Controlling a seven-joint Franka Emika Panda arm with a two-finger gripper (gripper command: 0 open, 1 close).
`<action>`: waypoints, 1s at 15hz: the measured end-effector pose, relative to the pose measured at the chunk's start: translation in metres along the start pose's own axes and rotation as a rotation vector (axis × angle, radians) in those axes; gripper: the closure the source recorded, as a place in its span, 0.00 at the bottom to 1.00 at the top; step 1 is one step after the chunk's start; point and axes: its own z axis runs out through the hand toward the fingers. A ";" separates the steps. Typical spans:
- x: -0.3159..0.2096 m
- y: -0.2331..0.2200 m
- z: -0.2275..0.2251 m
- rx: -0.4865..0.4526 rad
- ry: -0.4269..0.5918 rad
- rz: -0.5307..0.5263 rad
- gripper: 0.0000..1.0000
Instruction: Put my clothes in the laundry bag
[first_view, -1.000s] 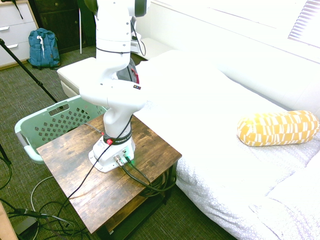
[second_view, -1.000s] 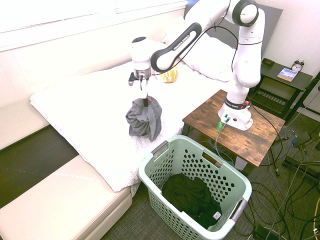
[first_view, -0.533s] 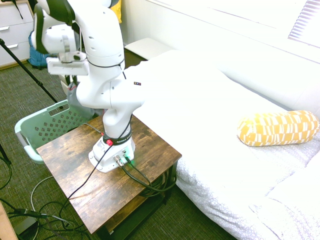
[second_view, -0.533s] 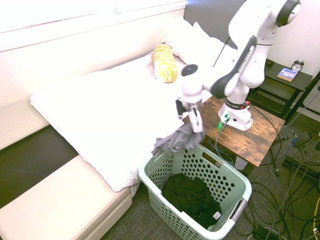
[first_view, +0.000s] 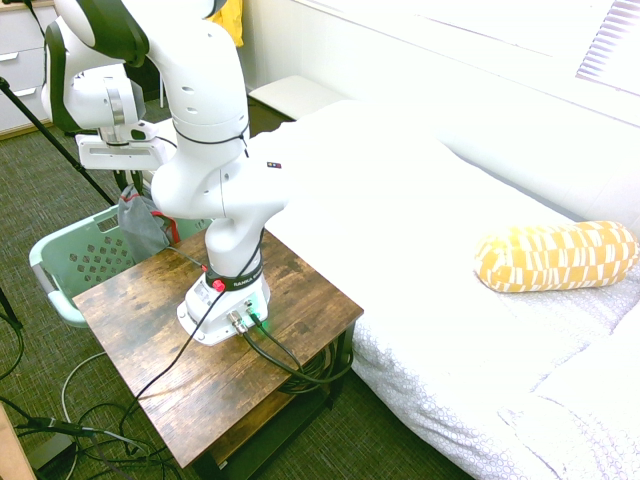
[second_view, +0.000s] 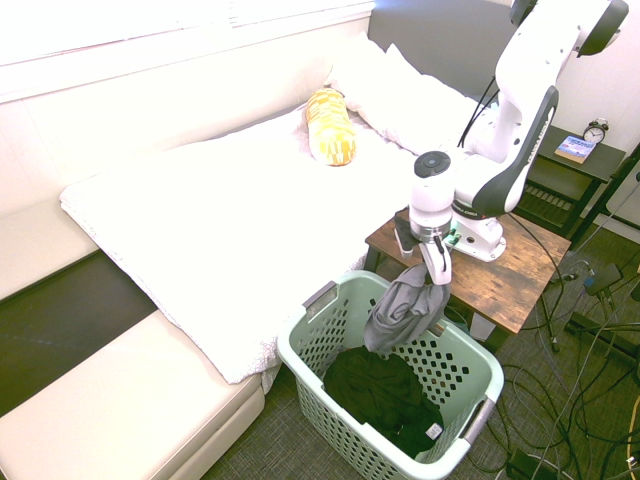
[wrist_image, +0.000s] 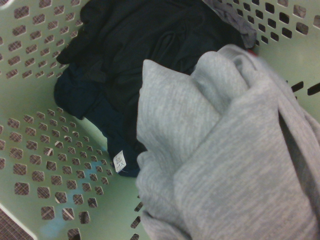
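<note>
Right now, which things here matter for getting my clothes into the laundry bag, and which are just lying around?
Part of the job:
gripper
grey clothes
laundry basket

Lying about:
bolster pillow
dark clothes, already in the basket
alarm clock
book

Claw (second_view: 437, 278) shut, pointing steeply downward.

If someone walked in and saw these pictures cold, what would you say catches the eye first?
The white arm's gripper, shut on a bundle of grey clothes, dangles it over the mint-green laundry basket beside the wooden table. Dark garments already lie in the basket's bottom. Further off, a yellow-and-white bolster pillow stands out on the white bed.
</note>
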 end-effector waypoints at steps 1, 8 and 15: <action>0.000 0.000 0.000 -0.001 -0.001 0.000 0.00; 0.073 0.001 -0.013 0.014 0.015 0.098 0.00; 0.314 0.133 -0.085 0.138 0.037 0.413 0.00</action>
